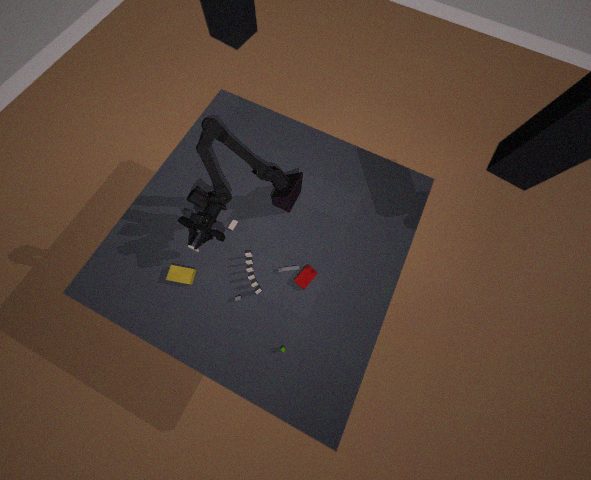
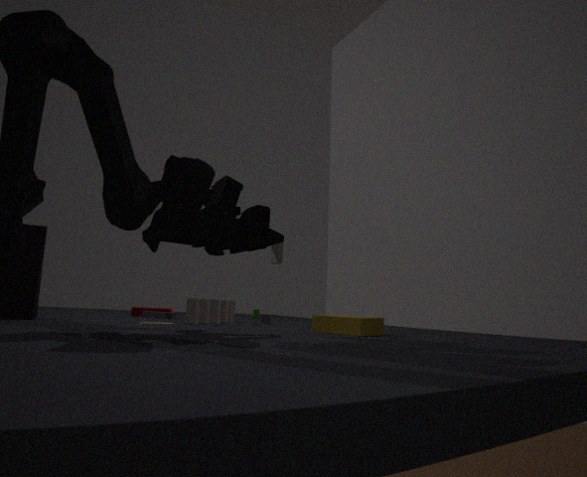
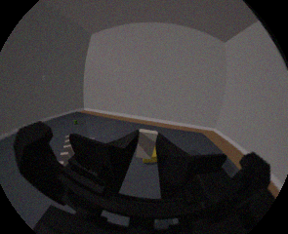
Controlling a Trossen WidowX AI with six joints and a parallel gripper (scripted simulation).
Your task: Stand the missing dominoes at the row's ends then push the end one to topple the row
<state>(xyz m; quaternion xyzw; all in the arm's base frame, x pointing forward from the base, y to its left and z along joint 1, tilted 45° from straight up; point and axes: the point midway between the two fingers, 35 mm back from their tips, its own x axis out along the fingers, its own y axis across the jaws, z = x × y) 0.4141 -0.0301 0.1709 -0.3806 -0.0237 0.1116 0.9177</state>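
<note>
Beneath the fingers, visible domino.

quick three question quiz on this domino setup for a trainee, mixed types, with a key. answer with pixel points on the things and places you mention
1. True or false: the end effector (image 1: 194,245) (image 2: 278,242) (image 3: 147,135) holds a domino (image 1: 193,248) (image 2: 276,253) (image 3: 146,144).
2. Which block is nearer the row of standing dominoes (image 1: 251,277) (image 2: 211,311) in the exterior view: A) the red block (image 2: 151,311) B) the yellow block (image 2: 347,325)?
3. Fill in: the held domino is ____ the table (image 1: 305,330) (image 2: 231,390).

Key: 1 true; 2 A; 3 above
</note>
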